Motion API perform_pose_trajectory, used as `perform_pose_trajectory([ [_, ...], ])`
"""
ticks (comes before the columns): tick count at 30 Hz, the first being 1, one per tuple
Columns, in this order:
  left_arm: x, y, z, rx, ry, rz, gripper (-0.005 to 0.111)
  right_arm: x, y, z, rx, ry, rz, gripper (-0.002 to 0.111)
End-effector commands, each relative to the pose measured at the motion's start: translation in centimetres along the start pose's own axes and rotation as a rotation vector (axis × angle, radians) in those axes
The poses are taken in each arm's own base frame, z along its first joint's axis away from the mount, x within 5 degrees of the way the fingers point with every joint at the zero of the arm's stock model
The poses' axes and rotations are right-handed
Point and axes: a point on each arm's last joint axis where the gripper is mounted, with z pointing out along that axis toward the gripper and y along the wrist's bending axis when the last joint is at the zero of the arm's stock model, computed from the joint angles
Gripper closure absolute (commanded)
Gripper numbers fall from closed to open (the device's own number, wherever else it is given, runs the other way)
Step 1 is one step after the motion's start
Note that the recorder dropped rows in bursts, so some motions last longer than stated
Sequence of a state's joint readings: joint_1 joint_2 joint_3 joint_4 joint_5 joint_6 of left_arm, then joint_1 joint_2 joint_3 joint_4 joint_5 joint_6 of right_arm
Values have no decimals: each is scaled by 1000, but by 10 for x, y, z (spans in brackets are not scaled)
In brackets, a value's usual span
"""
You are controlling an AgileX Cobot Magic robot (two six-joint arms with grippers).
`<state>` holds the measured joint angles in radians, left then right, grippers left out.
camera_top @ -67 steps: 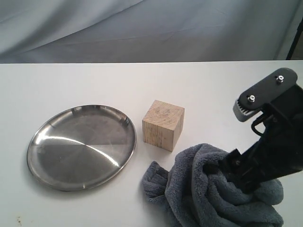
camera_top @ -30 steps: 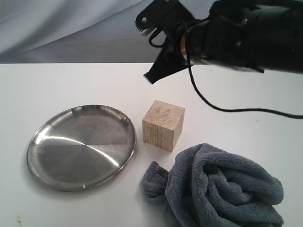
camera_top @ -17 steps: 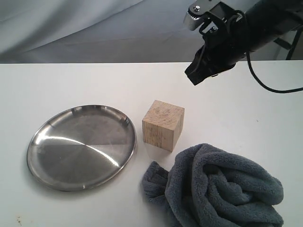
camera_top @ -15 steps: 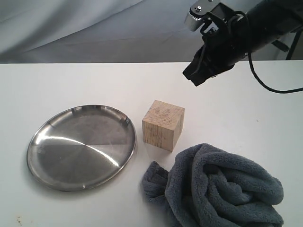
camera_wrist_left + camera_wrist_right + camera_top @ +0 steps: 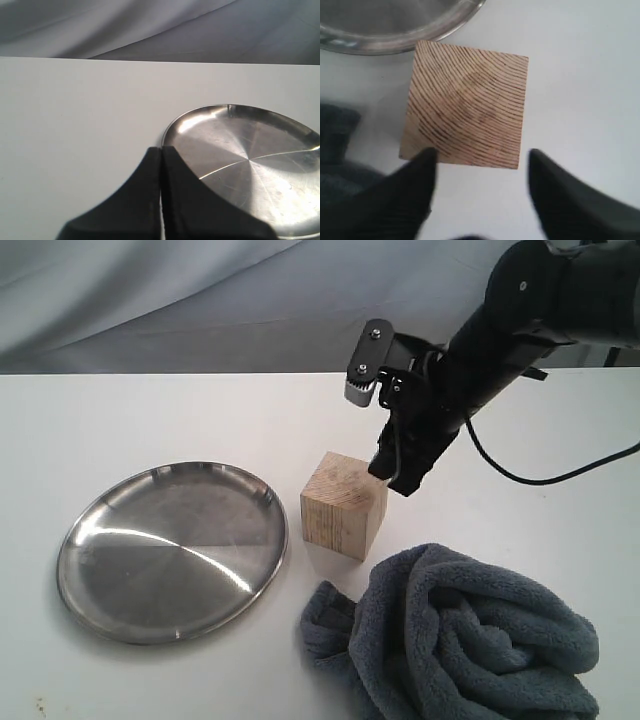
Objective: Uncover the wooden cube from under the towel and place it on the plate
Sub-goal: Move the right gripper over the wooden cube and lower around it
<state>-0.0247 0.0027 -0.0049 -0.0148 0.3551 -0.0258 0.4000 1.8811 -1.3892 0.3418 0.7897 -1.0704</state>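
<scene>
Right tool (image 5: 481,157) spread wide, left tool (image 5: 160,151) pinched closed

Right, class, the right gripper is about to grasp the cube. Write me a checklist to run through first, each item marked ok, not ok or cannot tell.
1. The wooden cube is uncovered, with the towel beside it, not over it: ok.
2. The right gripper is open: ok.
3. The right gripper is lowered around the cube: not ok; it hangs by one top edge.
4. The opening is wide enough for the cube: cannot tell.
5. The plate is bare and ready to receive the cube: ok.
6. The left gripper is shut and off the plate: ok.
</scene>
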Motion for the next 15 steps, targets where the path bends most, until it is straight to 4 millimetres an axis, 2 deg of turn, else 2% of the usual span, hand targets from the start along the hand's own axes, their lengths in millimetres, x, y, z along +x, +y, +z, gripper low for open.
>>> perform_pose_trajectory([
  [1, 1, 0, 0, 0, -8, 0, 107, -3, -5, 9, 63, -20, -12, 4],
  [3, 1, 0, 0, 0, -8, 0, 107, -1, -6, 17, 54, -9, -8, 4],
  [6, 1, 0, 0, 0, -8, 0, 107, -2, -4, 33, 0, -48, 87, 4],
  [12, 1, 0, 0, 0, -8, 0, 107, -3, -3, 39, -25, -79, 138, 4],
  [15, 1, 0, 0, 0, -8, 0, 107, 1, -2, 53, -48, -56, 149, 4],
])
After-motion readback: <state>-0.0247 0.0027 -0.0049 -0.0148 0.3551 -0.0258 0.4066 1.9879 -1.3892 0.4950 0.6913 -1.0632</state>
